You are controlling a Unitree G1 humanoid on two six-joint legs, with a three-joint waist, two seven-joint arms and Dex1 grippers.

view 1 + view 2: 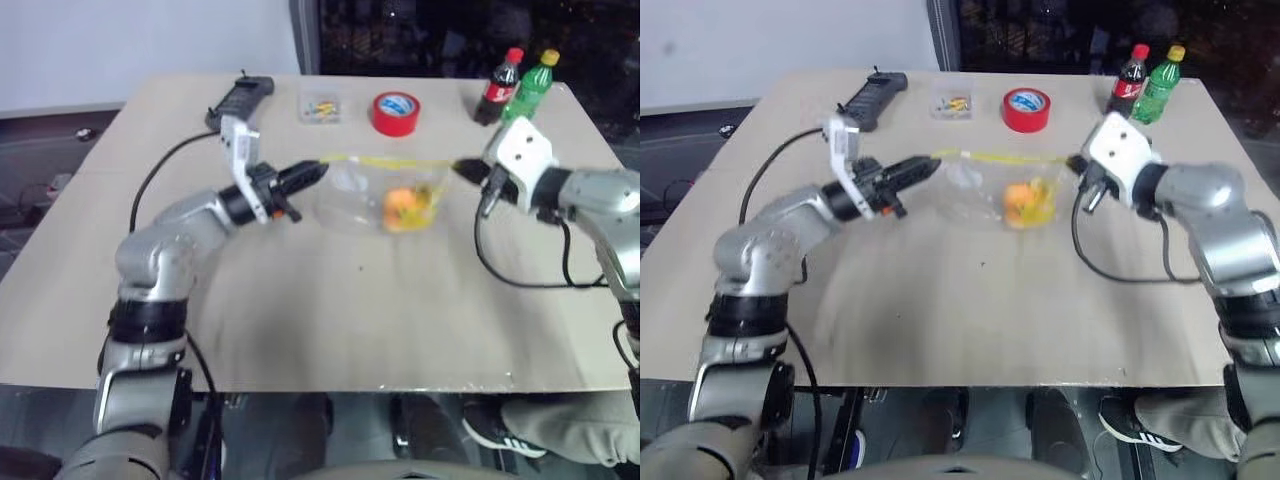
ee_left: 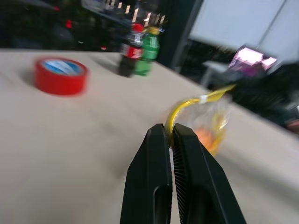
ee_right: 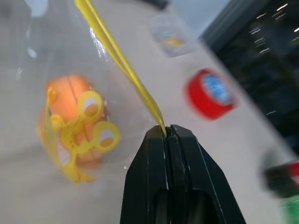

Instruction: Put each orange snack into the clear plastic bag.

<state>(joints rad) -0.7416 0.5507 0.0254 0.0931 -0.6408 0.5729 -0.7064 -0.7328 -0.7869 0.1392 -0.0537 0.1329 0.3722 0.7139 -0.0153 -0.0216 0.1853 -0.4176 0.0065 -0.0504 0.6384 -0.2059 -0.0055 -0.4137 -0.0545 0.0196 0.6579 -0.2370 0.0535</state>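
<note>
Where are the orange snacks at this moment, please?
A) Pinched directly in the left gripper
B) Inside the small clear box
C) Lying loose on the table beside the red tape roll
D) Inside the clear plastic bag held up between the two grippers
D: the orange snacks show through the clear plastic bag, whose yellow seal strip the left gripper and right gripper pinch at opposite ends.

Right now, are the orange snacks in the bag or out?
In. The orange snacks show through the clear plastic bag, held up by both grippers.
</note>
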